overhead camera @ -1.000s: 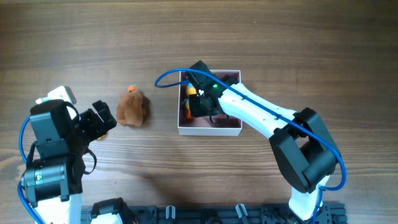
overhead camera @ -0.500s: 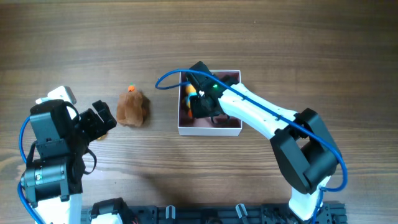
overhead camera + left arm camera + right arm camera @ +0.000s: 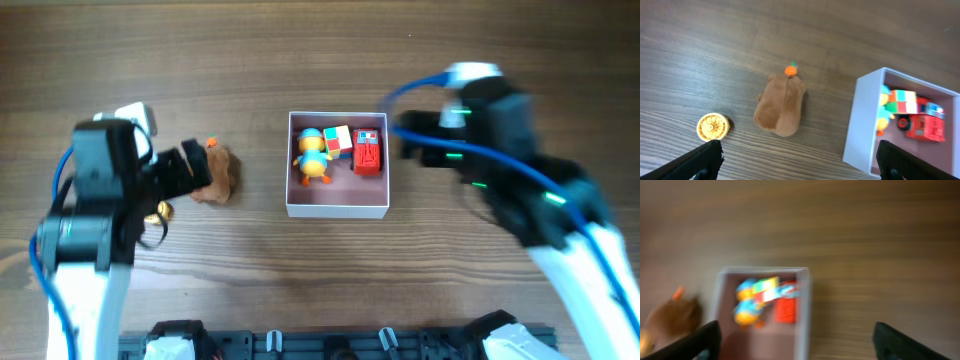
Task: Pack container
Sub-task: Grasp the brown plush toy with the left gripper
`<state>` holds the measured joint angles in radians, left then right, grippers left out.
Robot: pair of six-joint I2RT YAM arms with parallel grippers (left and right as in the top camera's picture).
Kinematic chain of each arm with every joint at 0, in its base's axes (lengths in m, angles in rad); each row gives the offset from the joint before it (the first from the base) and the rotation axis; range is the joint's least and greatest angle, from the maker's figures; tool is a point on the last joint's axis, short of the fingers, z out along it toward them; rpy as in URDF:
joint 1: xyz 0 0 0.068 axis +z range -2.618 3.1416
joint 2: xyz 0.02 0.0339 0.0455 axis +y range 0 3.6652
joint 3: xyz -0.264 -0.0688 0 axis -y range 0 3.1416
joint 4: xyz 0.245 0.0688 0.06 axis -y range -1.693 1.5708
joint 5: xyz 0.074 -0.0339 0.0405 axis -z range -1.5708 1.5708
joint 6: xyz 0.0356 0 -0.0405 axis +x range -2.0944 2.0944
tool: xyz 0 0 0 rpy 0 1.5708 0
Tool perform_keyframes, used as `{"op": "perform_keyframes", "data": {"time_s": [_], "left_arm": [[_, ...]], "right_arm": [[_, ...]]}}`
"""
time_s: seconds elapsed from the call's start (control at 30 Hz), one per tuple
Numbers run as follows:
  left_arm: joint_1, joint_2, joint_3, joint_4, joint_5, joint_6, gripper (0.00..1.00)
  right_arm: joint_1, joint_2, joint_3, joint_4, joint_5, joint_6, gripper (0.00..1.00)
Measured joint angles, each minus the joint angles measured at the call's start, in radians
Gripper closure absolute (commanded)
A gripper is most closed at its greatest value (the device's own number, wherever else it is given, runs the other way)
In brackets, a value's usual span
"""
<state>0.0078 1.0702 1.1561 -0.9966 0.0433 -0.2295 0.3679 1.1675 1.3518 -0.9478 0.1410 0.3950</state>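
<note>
The container is a white square box with a pink floor, at mid table. Inside lie a yellow and blue duck toy, a coloured cube and a red toy. A brown plush toy with an orange tip lies left of the box. My left gripper hangs open over the plush's left side, and in the left wrist view the plush and the container's wall lie between its wide fingers. My right gripper, blurred, is open and empty just right of the box.
A small yellow round piece lies on the wood left of the plush, also seen as a yellow round piece in the left wrist view. The right wrist view is blurred, with the container's wall under the open jaws.
My right gripper has opened and pulled out of the container, up and to the right, uncovering the toys inside. My left arm has moved right toward the plush.
</note>
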Motion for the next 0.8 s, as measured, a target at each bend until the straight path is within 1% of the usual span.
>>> {"op": "perform_keyframes", "data": {"time_s": [0.13,0.27,0.33,0.43,0.67,0.73,0.77,0.8], "left_arm": [[0.0,0.203,0.009,0.002,0.0,0.015,0.0],[0.0,0.407,0.008,0.04,0.0,0.023,0.0],[0.0,0.503,0.008,0.071,0.0,0.04,0.0],[0.0,0.599,0.008,0.1,-0.011,0.061,0.0],[0.0,0.732,0.008,0.116,-0.027,0.094,0.01],[0.0,0.751,0.008,0.116,-0.027,0.097,0.14],[0.0,0.753,0.008,0.115,-0.027,0.103,0.24],[0.0,0.753,0.008,0.115,-0.027,0.101,0.37]], "right_arm": [[-0.185,-0.071,0.002,-0.087,0.02,-0.016,0.0],[-0.291,-0.049,0.002,-0.137,0.02,-0.063,0.0],[-0.308,-0.013,0.002,-0.148,0.015,-0.08,0.0],[-0.309,0.046,0.002,-0.155,0.008,-0.087,0.0],[-0.31,0.137,0.002,-0.16,-0.018,-0.089,0.0],[-0.31,0.143,0.002,-0.16,-0.021,-0.091,0.0],[-0.31,0.143,0.002,-0.161,-0.021,-0.091,0.0],[-0.31,0.143,0.002,-0.16,-0.021,-0.091,0.0]]}}
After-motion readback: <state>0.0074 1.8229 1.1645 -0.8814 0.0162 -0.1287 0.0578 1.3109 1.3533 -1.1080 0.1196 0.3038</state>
